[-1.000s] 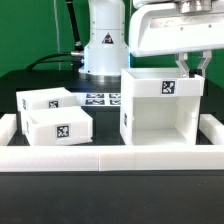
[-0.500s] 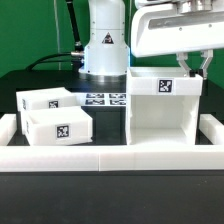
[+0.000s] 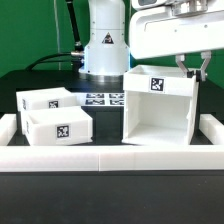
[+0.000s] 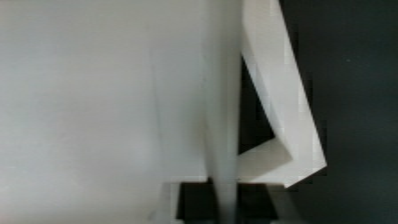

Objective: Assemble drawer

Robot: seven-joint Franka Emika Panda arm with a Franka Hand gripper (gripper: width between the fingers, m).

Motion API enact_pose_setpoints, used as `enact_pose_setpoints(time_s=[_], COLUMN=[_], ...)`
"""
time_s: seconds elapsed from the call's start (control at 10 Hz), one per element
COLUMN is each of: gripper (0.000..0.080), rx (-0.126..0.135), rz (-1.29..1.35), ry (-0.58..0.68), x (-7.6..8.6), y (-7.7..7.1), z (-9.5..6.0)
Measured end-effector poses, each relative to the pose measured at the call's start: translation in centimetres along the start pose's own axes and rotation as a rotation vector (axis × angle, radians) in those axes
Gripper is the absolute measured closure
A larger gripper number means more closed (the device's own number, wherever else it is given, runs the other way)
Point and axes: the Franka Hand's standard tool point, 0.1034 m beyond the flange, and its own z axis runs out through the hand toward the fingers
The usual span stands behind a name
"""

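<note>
The large white open-fronted drawer case (image 3: 158, 115) stands at the exterior view's right, turned at an angle, with its tag (image 3: 157, 83) on the top panel. My gripper (image 3: 190, 68) is shut on the top edge of the case's right wall. In the wrist view that thin wall (image 4: 226, 120) runs between my two dark fingers (image 4: 201, 200), with the gripper (image 4: 231, 202) clamped on it. Two smaller white box trays, one behind (image 3: 45, 100) and one in front (image 3: 58, 128), sit side by side at the exterior view's left, each with a tag.
Low white wall strips (image 3: 100, 157) border the front and both sides of the work area. The marker board (image 3: 103, 98) lies flat behind, between the trays and the case. The robot's white base (image 3: 103, 45) stands at the back.
The case has turned: its top and tag have shifted toward the exterior view's left and slightly up, and my gripper has moved a little at the same height. The trays have not moved.
</note>
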Motion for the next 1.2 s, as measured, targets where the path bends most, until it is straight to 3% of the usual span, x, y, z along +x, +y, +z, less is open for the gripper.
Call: enact_pose_setpoints(time_s=[1.2], gripper=[0.0754], rx=[0.064], rz=[0.644], ry=[-0.02], x=[1.4], y=[1.1], z=[-0.2])
